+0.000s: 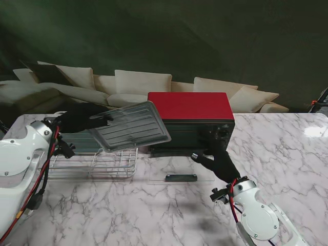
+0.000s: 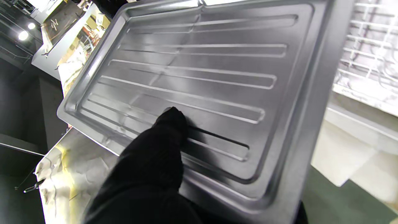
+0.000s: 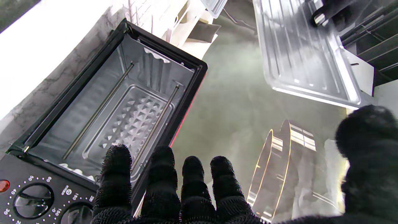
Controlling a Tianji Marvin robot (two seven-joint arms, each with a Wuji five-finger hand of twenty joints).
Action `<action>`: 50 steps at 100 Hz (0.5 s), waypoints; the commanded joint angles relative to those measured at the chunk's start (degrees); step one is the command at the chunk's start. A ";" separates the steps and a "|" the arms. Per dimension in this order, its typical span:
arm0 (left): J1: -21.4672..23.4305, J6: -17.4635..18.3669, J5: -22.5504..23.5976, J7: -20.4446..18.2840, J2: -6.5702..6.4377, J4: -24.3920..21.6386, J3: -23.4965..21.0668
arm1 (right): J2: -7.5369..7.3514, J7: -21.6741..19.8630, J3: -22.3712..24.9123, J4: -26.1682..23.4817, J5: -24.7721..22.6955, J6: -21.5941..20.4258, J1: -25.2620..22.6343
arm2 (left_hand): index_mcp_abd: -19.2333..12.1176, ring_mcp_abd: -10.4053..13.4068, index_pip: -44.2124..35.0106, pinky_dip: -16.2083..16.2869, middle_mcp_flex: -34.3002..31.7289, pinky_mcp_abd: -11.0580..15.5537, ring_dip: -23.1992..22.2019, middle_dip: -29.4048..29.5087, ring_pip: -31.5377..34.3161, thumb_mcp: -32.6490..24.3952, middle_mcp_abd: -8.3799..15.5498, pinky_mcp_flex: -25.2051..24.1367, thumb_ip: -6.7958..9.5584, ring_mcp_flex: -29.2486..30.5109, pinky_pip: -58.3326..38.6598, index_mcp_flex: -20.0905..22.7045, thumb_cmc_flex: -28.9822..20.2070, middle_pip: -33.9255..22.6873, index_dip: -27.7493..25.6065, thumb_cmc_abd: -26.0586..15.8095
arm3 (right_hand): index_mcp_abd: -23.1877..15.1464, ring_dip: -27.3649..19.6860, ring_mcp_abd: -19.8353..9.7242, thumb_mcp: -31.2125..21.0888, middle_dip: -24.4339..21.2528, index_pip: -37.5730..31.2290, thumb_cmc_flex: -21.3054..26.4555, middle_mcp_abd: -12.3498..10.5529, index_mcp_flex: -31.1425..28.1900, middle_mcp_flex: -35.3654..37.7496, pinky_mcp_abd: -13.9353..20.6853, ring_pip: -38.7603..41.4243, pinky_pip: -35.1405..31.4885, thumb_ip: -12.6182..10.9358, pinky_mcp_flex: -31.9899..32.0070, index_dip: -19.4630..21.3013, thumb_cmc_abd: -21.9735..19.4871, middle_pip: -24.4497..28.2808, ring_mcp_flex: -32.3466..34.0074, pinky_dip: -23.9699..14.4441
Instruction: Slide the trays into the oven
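A ribbed metal baking tray (image 1: pixel 130 125) (image 2: pixel 202 77) (image 3: pixel 304 56) hangs tilted in the air, left of the oven mouth. My left hand (image 1: pixel 82 118) (image 2: pixel 155 161) is shut on its left edge, thumb pressed on the upper face. The red-topped oven (image 1: pixel 189 105) (image 3: pixel 124 102) stands at the middle of the marble table with its glass door (image 1: pixel 180 178) folded down flat; its cavity shows heating rods and a crumb pan. My right hand (image 1: pixel 218 161) (image 3: pixel 186 186) is open, fingers spread, in front of the oven's knob panel.
A wire rack (image 1: pixel 97 161) (image 2: pixel 370 53) lies on the table (image 1: pixel 154 215) under the lifted tray, left of the oven. Control knobs (image 3: pixel 34 200) sit on the oven's right front. A beige sofa (image 1: pixel 138 84) runs behind the table.
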State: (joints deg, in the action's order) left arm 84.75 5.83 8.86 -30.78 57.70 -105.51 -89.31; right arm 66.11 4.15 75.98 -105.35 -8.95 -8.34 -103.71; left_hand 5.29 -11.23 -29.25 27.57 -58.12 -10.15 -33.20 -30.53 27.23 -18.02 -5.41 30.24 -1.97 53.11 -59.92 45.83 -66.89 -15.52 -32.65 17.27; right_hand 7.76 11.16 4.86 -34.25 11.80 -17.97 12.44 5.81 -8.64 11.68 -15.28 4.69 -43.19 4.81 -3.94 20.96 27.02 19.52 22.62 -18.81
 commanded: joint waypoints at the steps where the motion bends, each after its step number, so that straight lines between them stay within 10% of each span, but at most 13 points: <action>1: -0.93 -0.76 -0.77 -1.22 0.82 0.67 1.52 | 0.07 -0.34 -0.31 0.83 -0.01 0.29 0.40 | -3.38 -2.48 -5.08 -0.64 -0.89 2.06 0.14 0.08 1.28 -6.23 0.11 0.07 1.34 -0.12 -1.00 4.64 -3.49 0.14 -2.55 -2.69 | 1.09 -0.37 -1.83 -0.97 0.95 -2.32 -2.72 0.00 1.61 -1.48 3.93 0.27 -2.38 1.41 -0.67 1.79 2.12 2.56 0.01 0.66; 50: -7.75 -5.59 -3.98 -3.35 1.07 3.91 12.94 | -0.03 -2.21 -1.85 3.15 1.61 1.61 4.32 | -3.15 -2.73 -4.90 -0.42 -0.80 1.91 -0.06 -0.06 1.49 -6.04 -0.10 -0.26 1.31 -0.34 -1.15 4.50 -3.77 0.06 -3.00 -2.79 | 2.90 3.70 0.12 -1.69 4.23 -4.98 -1.87 3.25 -0.89 1.04 5.38 7.52 -8.98 1.62 -2.29 1.99 3.23 11.13 3.79 -1.02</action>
State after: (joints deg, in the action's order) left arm 77.72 0.69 4.81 -33.02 58.24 -102.00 -77.17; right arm 66.15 2.38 74.36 -102.57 -6.94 -7.20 -99.93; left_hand 5.54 -11.42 -29.25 27.57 -58.12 -10.27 -33.20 -30.53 27.23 -18.33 -5.53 30.04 -1.97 53.10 -59.92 45.83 -66.89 -15.52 -32.84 17.27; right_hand 9.70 13.38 4.98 -34.66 15.27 -22.27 11.50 8.73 -8.81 11.95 -12.29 10.04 -50.74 4.82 -5.68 21.76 27.66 28.58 25.04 -18.86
